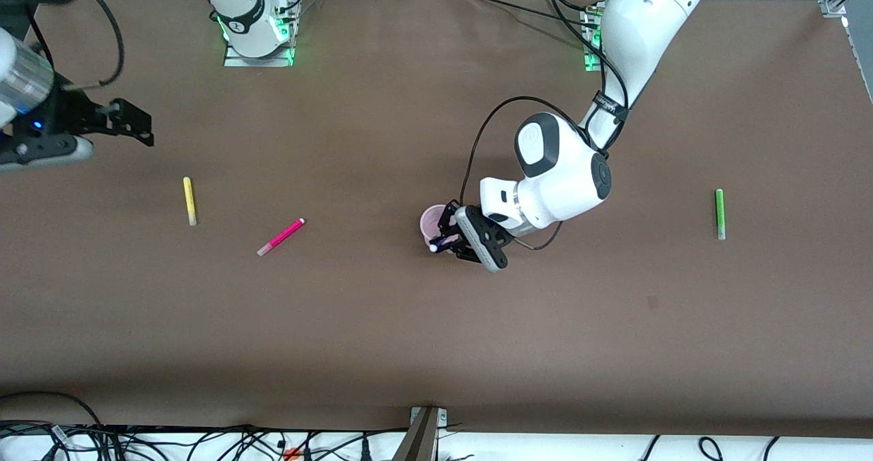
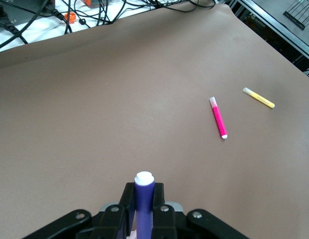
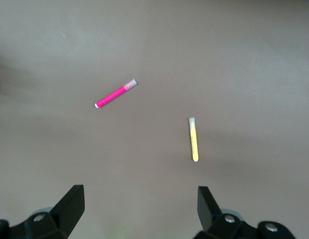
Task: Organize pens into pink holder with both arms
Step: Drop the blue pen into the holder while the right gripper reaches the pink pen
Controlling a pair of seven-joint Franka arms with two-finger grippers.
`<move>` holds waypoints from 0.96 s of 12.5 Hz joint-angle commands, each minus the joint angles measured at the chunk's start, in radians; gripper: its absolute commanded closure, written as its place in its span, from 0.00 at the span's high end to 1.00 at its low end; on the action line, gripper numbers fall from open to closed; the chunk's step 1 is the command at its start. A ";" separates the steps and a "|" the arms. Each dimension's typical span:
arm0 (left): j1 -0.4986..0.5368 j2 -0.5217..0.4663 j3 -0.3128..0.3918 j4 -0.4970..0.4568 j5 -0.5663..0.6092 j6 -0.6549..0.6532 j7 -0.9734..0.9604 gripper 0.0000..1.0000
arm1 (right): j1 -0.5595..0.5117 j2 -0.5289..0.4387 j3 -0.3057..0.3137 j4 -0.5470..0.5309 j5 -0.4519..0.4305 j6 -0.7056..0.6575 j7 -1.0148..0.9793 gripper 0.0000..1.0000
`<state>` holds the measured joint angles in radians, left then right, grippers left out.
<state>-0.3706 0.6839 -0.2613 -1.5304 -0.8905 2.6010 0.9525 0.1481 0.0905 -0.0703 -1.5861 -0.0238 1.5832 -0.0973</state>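
My left gripper [image 1: 445,237] is shut on the dark blue-purple pen [image 1: 438,245] and holds it over the pink holder [image 1: 432,219] at mid-table. In the left wrist view the pen [image 2: 144,198] stands between the fingers [image 2: 127,198], pale tip out. My right gripper [image 1: 136,128] is open and empty, up over the right arm's end of the table. The yellow pen [image 1: 189,201] and magenta-pink pen [image 1: 280,236] lie on the table below it; both show in the right wrist view, yellow pen [image 3: 193,139] and magenta-pink pen [image 3: 115,93]. The green pen [image 1: 719,213] lies toward the left arm's end.
The table [image 1: 382,331] is covered in brown paper. Cables [image 1: 204,444] run along the edge nearest the front camera. The arm bases [image 1: 256,35] stand along the edge farthest from that camera.
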 commanded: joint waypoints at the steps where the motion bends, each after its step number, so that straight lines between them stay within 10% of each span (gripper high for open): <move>1: -0.065 -0.012 0.010 -0.045 -0.036 0.107 0.046 0.00 | 0.008 0.103 0.007 0.008 -0.028 0.007 -0.012 1.00; 3: -0.100 0.003 0.010 -0.051 -0.038 0.169 0.032 0.00 | 0.030 0.151 0.007 -0.006 0.057 0.032 0.134 0.99; 5: -0.097 -0.012 0.010 -0.082 -0.033 0.171 -0.003 0.99 | 0.053 0.205 0.009 -0.047 0.136 0.119 0.405 0.99; 12: 0.040 -0.181 0.017 -0.171 -0.019 -0.117 -0.021 1.00 | 0.083 0.374 0.026 -0.348 0.264 0.677 0.659 0.98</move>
<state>-0.3921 0.5864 -0.2486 -1.6319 -0.8923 2.6073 0.9234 0.2250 0.4594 -0.0562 -1.8903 0.2020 2.1870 0.5172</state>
